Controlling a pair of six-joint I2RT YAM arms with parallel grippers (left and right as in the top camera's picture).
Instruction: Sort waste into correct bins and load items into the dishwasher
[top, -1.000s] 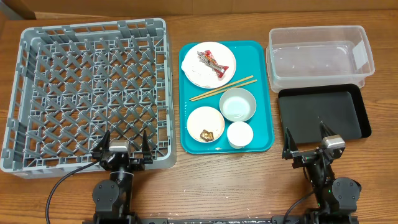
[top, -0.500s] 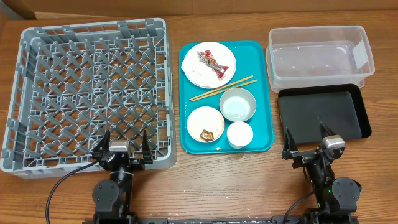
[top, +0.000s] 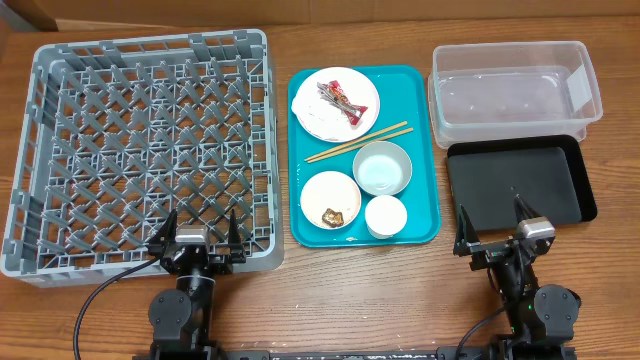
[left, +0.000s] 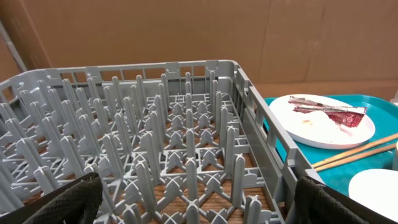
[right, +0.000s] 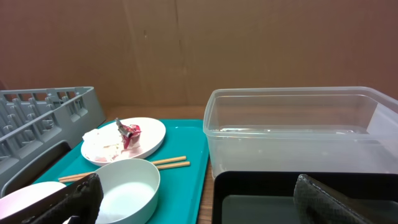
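The grey dish rack (top: 150, 150) fills the left of the table and the left wrist view (left: 155, 124). On the teal tray (top: 425, 200) a white plate (top: 335, 102) holds a crumpled napkin (top: 322, 120) and a red-and-silver wrapper (top: 342, 98). Two chopsticks (top: 357, 142) lie below it. A bowl (top: 383, 167), a cup (top: 385, 216) and a bowl (top: 330, 200) with a brown scrap (top: 333, 214) stand nearer. The clear tub (top: 515, 88) and black tray (top: 520, 182) are at right. My left gripper (top: 196, 232) and right gripper (top: 497, 222) are open and empty at the front edge.
Brown cardboard walls stand behind the table in both wrist views. Bare wood lies between the rack and the teal tray and along the front edge beside the arm bases (top: 182, 310).
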